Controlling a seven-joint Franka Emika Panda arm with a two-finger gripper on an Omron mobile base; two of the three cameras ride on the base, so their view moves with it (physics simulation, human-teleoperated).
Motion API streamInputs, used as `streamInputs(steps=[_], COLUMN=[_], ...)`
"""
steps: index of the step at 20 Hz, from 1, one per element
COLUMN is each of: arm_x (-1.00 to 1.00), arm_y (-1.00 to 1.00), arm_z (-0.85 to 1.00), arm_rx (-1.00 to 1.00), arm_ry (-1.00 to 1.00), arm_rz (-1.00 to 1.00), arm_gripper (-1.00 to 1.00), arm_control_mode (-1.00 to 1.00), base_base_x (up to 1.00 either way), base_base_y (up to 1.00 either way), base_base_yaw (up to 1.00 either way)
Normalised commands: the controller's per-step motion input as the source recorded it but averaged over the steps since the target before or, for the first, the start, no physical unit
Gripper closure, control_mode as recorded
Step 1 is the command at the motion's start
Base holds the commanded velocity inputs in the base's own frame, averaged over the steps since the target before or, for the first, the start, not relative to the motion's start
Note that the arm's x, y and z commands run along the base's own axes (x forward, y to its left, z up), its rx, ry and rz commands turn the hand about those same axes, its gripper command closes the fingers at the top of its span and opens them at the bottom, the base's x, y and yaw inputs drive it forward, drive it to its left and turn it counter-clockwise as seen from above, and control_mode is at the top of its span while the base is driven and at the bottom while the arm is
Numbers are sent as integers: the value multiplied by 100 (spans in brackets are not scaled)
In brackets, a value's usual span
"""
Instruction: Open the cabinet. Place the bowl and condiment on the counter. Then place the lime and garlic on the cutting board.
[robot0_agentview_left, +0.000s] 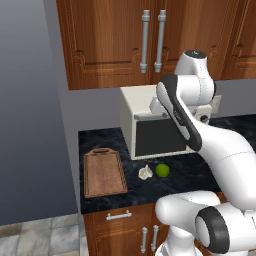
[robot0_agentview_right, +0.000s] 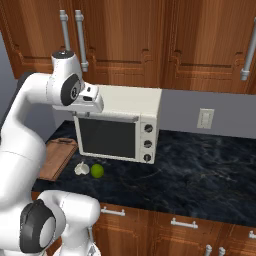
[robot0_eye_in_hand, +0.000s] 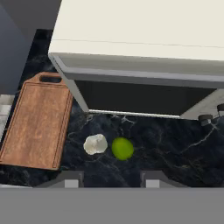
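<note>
My fingers (robot0_eye_in_hand: 109, 178) hung empty, partly open, above the counter (robot0_eye_in_hand: 175, 153). Lime (robot0_eye_in_hand: 122, 148) lay beside garlic (robot0_eye_in_hand: 95, 144), near the board (robot0_eye_in_hand: 37, 127). I judged it firm, slick; grip across its middle.

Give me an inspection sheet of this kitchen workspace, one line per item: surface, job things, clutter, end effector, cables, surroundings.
Surface: dark marbled counter, bare to the right of the oven.
Job's things: cabinet doors shut; cutting board bare, at the counter's left end; garlic and lime side by side on the counter in front of the oven, close together, contact unclear. Bowl and condiment: nothing seen.
Clutter: white toaster oven against the wall.
End effector: hangs above the counter near the lime and garlic, fingertips apart, holding nothing.
Cables: nothing seen.
Surroundings: wall outlet, base cabinets below, grey wall and tiled floor to the left.
</note>
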Motion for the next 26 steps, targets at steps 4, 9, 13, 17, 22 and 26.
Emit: streamInputs(steps=[4,9,13,17,22,26], arm_x=[0,3,-4,0,0,0], arm_y=[0,1,13,0,0,0], arm_z=[-1,-2,22,49,56,79], arm_rx=[0,-3,-5,0,5,5], arm_ry=[0,-4,-43,-45,-32,-16], arm_rz=[0,0,0,0,0,0], arm_gripper=[-100,-100,-100,-100,-100,-100], arm_control_mode=[-100,-100,-100,-100,-100,-100], base_base_x=[0,0,0,0,0,0], base_base_y=[0,0,0,0,0,0], base_base_yaw=[0,0,0,0,0,0])
